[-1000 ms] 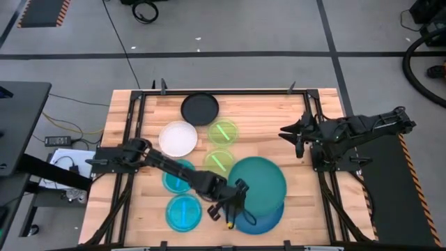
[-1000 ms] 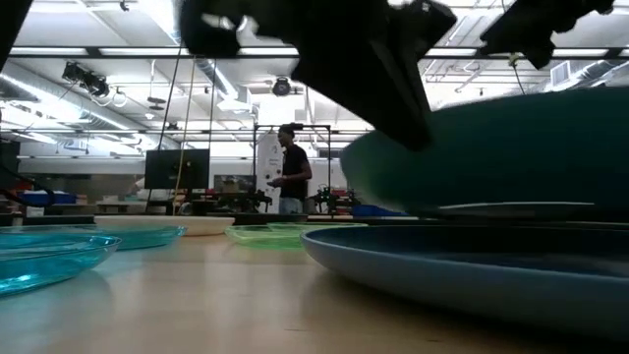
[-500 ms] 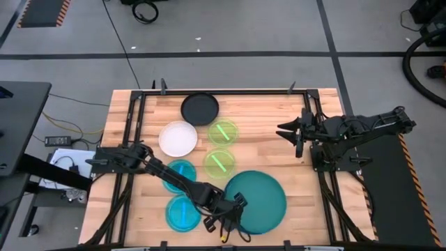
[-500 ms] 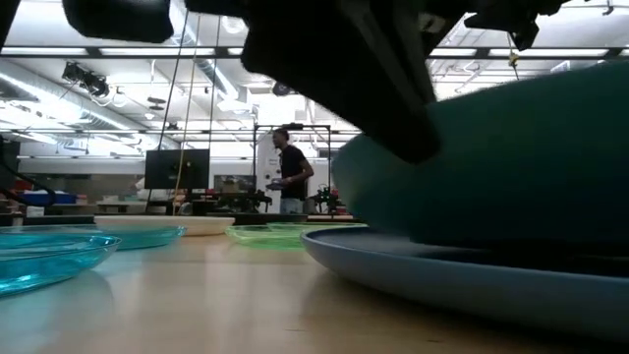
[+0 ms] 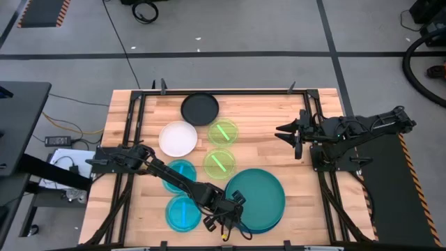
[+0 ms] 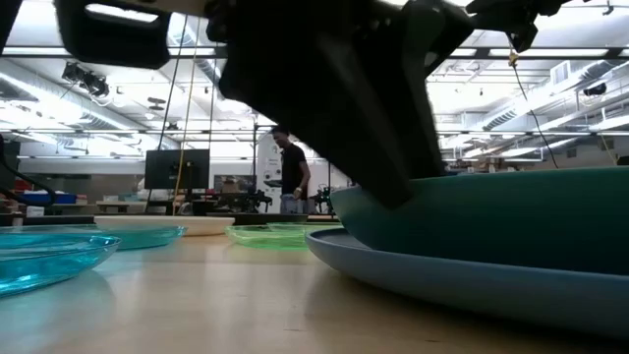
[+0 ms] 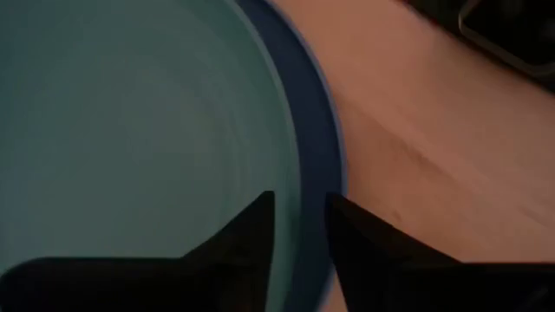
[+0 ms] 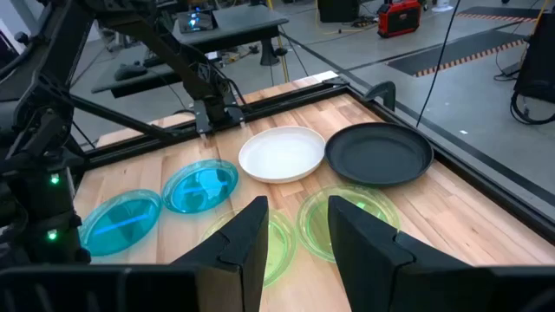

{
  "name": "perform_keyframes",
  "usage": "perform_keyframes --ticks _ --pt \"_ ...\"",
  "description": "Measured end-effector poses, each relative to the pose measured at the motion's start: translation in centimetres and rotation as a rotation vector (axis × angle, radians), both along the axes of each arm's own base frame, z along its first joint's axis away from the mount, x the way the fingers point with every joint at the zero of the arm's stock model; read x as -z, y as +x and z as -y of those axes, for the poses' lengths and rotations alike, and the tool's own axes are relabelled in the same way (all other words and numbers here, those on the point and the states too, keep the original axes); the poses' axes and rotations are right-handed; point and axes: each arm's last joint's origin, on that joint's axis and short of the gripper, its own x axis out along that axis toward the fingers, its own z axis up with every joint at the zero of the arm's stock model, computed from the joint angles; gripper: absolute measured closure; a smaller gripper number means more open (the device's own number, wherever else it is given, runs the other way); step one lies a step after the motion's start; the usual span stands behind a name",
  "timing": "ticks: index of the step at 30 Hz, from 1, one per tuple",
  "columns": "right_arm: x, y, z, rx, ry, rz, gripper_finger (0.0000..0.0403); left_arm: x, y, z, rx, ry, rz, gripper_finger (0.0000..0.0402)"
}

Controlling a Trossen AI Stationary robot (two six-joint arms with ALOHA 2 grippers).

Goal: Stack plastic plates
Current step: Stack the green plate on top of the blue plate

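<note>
The large teal plate (image 5: 256,196) lies level inside the large blue plate (image 5: 267,226), near the table's front edge; the low view shows the teal plate (image 6: 491,221) nested in the blue plate (image 6: 432,280). My left gripper (image 5: 233,207) is at the teal plate's left rim. In the left wrist view it (image 7: 299,247) is open, with one finger over the teal plate (image 7: 130,130) and the other over the blue rim (image 7: 319,139). My right gripper (image 5: 288,131) waits open above the table's right side.
A black plate (image 5: 200,109) and a white plate (image 5: 178,138) lie at the far left. Two lime-green plates (image 5: 223,132) (image 5: 219,162) lie mid-table, and two cyan plates (image 5: 180,174) (image 5: 183,213) to the near left. A person stands in the room beyond (image 6: 290,177).
My left gripper has carried the teal plate toward the table's near edge and down. The plate was tilted above the blue plate with part of the blue plate showing; now it lies level on it and covers most of it.
</note>
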Motion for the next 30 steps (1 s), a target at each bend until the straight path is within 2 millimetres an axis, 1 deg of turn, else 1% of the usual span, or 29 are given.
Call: perform_keyframes --ticks 4,11,14,19,23,26,30 --pt "0.2 0.3 -0.1 0.000 -0.004 -0.017 0.0271 0.1 -0.3 0.2 0.010 0.008 -0.024 0.0256" --pt "0.5 0.8 -0.2 0.000 -0.011 -0.042 0.0271 0.2 -0.9 1.2 0.078 0.033 -0.017 0.0234" --pt "0.5 0.9 -0.2 0.000 -0.010 -0.043 0.0271 0.2 -1.1 1.3 0.091 0.044 -0.030 0.0234" --pt "0.5 0.9 -0.2 0.001 -0.006 -0.041 0.0271 0.2 -1.0 1.1 0.090 0.044 -0.027 0.0245" --pt "0.5 0.9 -0.2 0.001 -0.006 -0.040 0.0271 0.1 -0.8 1.1 0.072 0.063 0.001 0.0247" --pt "0.5 0.9 -0.2 0.001 -0.006 -0.040 0.0271 -0.1 -0.6 1.3 0.077 0.053 0.037 0.0242" --pt "0.5 0.9 -0.2 0.000 -0.006 -0.040 0.0271 0.2 -0.7 1.1 0.127 0.096 0.024 0.0228"
